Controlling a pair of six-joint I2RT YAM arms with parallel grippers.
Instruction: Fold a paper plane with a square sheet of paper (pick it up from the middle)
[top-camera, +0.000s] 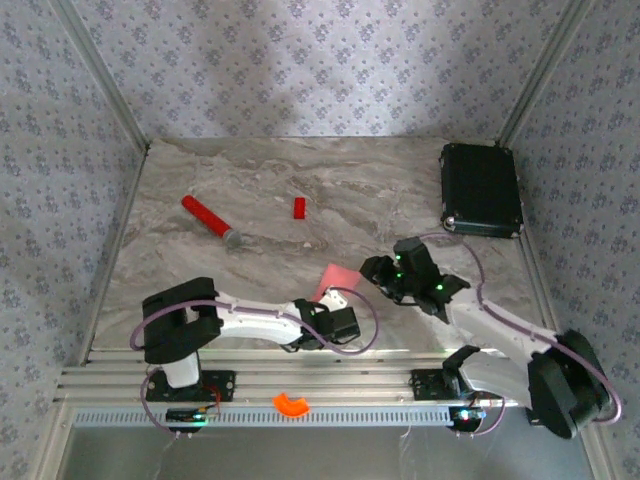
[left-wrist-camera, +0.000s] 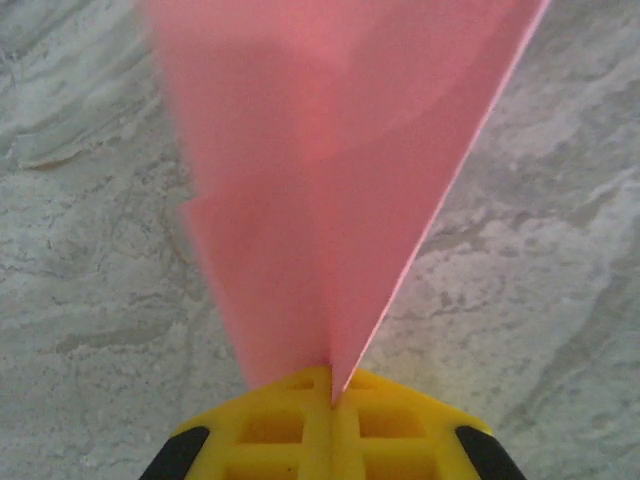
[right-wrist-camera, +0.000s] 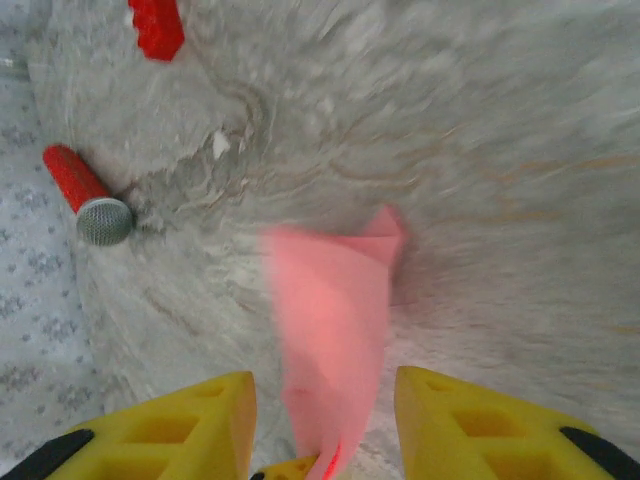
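Note:
The salmon-pink sheet of paper (top-camera: 333, 280) is folded into a narrow creased shape that tapers to a point. It is held up off the marble table near the front middle. My left gripper (top-camera: 338, 316) is shut on its pointed end; in the left wrist view the yellow fingers (left-wrist-camera: 300, 420) pinch the paper (left-wrist-camera: 330, 180) at the crease, and it fans out away from them. My right gripper (top-camera: 376, 272) is open. Its yellow fingers (right-wrist-camera: 190, 430) stand either side of the blurred paper (right-wrist-camera: 330, 310) without touching it.
A red stick with a grey tip (top-camera: 210, 220) (right-wrist-camera: 85, 190) and a small red block (top-camera: 298, 207) (right-wrist-camera: 157, 25) lie at the back left. A black case (top-camera: 481, 190) sits at the back right. An orange piece (top-camera: 291, 403) rests on the front rail.

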